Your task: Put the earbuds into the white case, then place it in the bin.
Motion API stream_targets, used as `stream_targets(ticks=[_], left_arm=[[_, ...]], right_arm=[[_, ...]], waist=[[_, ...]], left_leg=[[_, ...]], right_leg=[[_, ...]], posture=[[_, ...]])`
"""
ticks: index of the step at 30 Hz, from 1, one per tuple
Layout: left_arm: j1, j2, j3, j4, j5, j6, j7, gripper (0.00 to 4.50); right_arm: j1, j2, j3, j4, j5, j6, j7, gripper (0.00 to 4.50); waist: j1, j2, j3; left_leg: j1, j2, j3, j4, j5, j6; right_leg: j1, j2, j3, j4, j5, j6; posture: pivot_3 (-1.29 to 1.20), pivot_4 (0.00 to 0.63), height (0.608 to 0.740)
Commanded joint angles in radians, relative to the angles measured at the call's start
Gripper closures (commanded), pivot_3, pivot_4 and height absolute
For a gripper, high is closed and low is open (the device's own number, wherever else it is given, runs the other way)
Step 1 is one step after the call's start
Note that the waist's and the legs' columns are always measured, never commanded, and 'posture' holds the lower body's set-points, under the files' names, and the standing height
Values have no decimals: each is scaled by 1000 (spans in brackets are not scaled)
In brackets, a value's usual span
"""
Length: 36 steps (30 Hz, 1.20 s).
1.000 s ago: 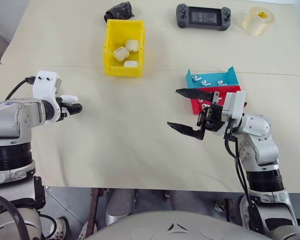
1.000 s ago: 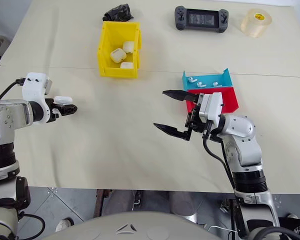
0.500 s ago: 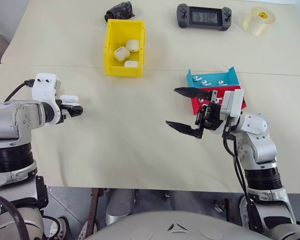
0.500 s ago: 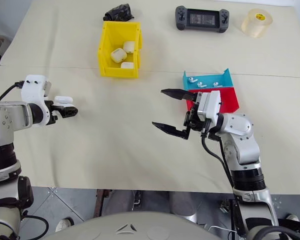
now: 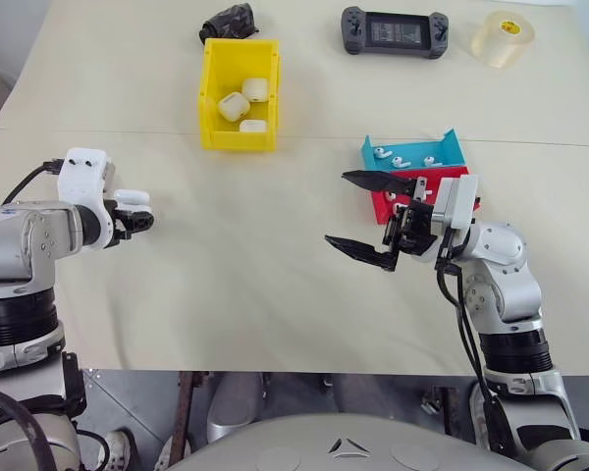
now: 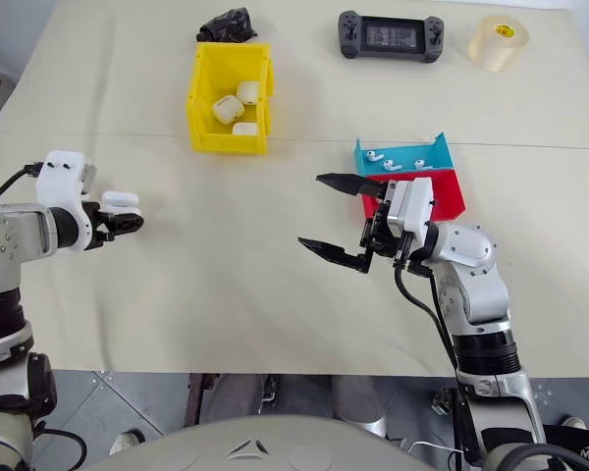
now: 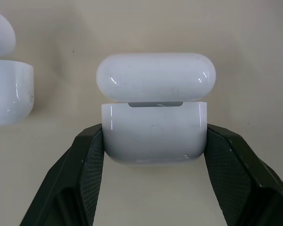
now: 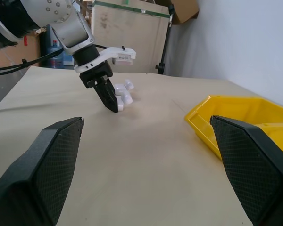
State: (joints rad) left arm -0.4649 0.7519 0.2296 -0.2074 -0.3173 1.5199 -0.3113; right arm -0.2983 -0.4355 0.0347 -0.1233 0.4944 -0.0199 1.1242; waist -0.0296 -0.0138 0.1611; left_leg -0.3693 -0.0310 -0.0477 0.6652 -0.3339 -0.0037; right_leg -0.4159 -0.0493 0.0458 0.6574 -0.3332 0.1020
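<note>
Head views: L gripper (image 5: pixel 142 221) is clamped on the white case (image 5: pixel 130 196), well apart from the bin (image 5: pixel 212 96) at far side of table. R gripper (image 5: pixel 366 218) hangs spread wide, nothing in it, just beside red tray (image 6: pixel 450 201). Count: 1 bin w/ 3 cases inside, 1 blue tray (image 5: pixel 452 149) w/ approx 3 earbuds (image 5: pixel 401 161), 1 red tray, 1 game controller (image 5: pixel 387 29), 1 tape roll (image 5: pixel 501 37), 1 black object (image 5: pixel 226 20) behind bin.

L wrist view: fingers (image 7: pixel 85 162) pinch only lower body of case, lid flipped up. Risk: glossy rounded shell may slip or twist out. 2nd open case (image 7: pixel 4 80) sits close by; could be bumped.

R wrist view: open jaws face L gripper. Risk: earbuds are tiny vs wide fingers, so likely to be fumbled or misaligned at insertion.
</note>
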Motion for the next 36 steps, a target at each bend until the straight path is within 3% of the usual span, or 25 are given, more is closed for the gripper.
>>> stream_targets(ticks=[1, 4, 8, 11, 14, 18, 26, 32, 36], left_arm=[[79, 14, 71, -92, -40, -168, -88, 1727], [170, 6, 159, -170, -94, -333, -189, 1727], [366, -42, 265, -286, -186, -790, -492, 1727], [419, -98, 255, -321, -245, -934, -580, 1727], [432, -139, 183, -328, -250, -1036, -622, 1727], [386, -266, 11, -278, -207, -1245, -674, 1727], [322, -415, -237, -122, -114, -1492, -731, 1727], [291, -551, -350, -59, -5, -1630, -615, 1727], [316, -593, -392, -70, 5, -1669, -581, 1727]], right_arm=[[-7, -24, -23, -19, 19, -4, 18, 0], [-6, -52, -40, -13, 26, 4, 29, 0], [-8, -126, -81, 1, 38, 35, 53, 0], [-11, -200, -118, 28, 45, 64, 84, 0], [-4, -284, -162, 71, 42, 94, 111, 0], [16, -419, -222, 207, -32, 38, 161, 0], [10, -553, -195, 357, -160, 26, 188, 0], [-61, -571, -134, 405, -243, 62, 169, 0], [-118, -578, -92, 412, -275, 89, 194, 0]], waist=[[1, 0, 0], [4, 0, 0], [5, 1, 1], [10, 2, 2], [24, 3, 2], [41, 5, 4], [29, 7, 4], [29, 8, 5], [30, 8, 5]], left_leg=[[0, 0, 0, 0, 0, 0], [-1, 0, 0, 0, 0, 0], [-2, 0, 0, -1, -1, 1], [-2, 0, 0, -1, -1, 1], [-1, 0, -1, 0, -1, 2], [-1, -2, 0, 1, -1, 4], [-1, -2, 3, 1, -2, 6], [0, -1, 3, 4, -2, 6], [-1, -1, 3, 5, -2, 6]], right_leg=[[0, 0, 0, 0, 0, 0], [-1, -1, 0, -1, 0, 0], [0, -2, -1, -6, 0, -1], [3, -5, -5, -14, 0, -1], [5, -5, -6, -14, 0, -1], [6, -7, -7, -14, 0, -1], [5, -6, -7, -13, 0, 0], [5, -5, -7, -11, 0, 0], [5, -5, -7, -10, 0, 0]], posture=[[0, 150, 740], [0, 150, 740], [0, 150, 740], [0, 150, 740], [0, 150, 740], [0, 150, 740], [0, 150, 740], [0, 150, 740], [0, 150, 740]])
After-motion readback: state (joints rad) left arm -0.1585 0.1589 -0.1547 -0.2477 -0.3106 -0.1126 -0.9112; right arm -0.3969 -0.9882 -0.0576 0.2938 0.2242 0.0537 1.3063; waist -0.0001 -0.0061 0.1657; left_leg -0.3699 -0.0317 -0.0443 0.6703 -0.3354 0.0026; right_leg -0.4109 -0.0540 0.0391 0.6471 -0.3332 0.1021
